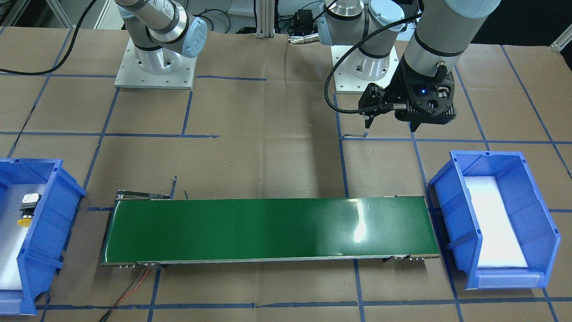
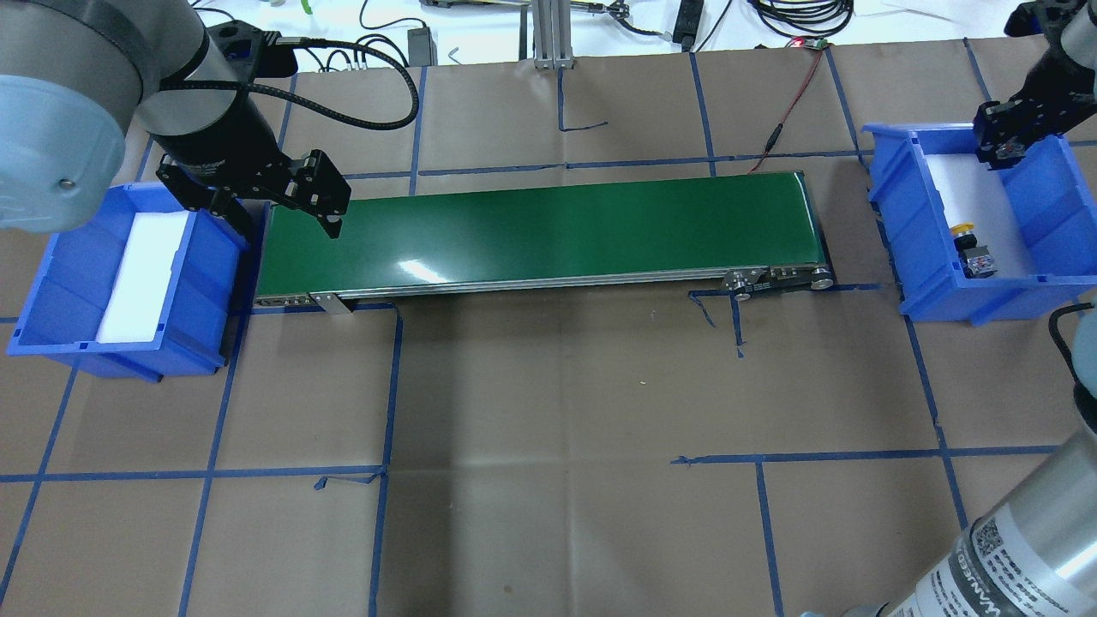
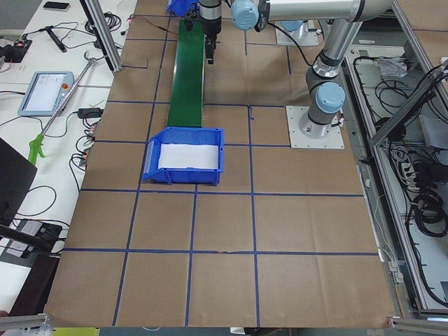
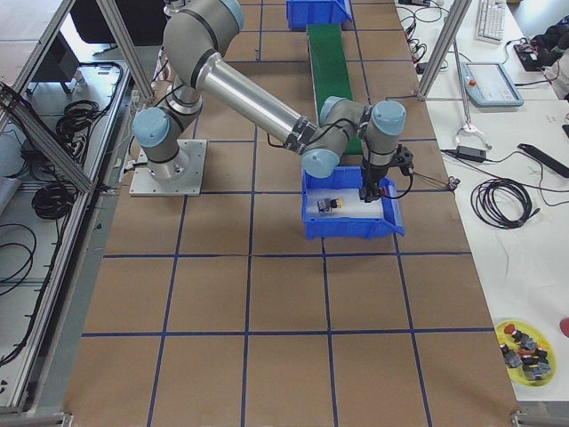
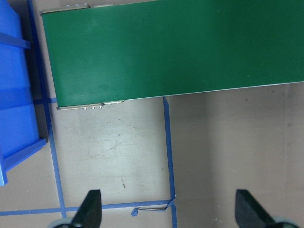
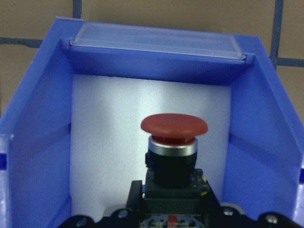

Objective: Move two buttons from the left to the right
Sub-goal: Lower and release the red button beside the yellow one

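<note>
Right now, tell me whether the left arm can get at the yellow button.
Probably not. The yellow button lies in the bin past the belt's far end; the left tool hangs open at the other end.

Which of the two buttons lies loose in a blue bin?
The yellow button, lying on its side on the white pad of the blue bin. The red button is instead clamped in the right gripper.

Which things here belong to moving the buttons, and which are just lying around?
Job:
red button in right gripper
yellow button
left bin
right bin
green conveyor

Lying about:
teach pendant
keyboard
coiled cable
yellow dish of parts
</note>
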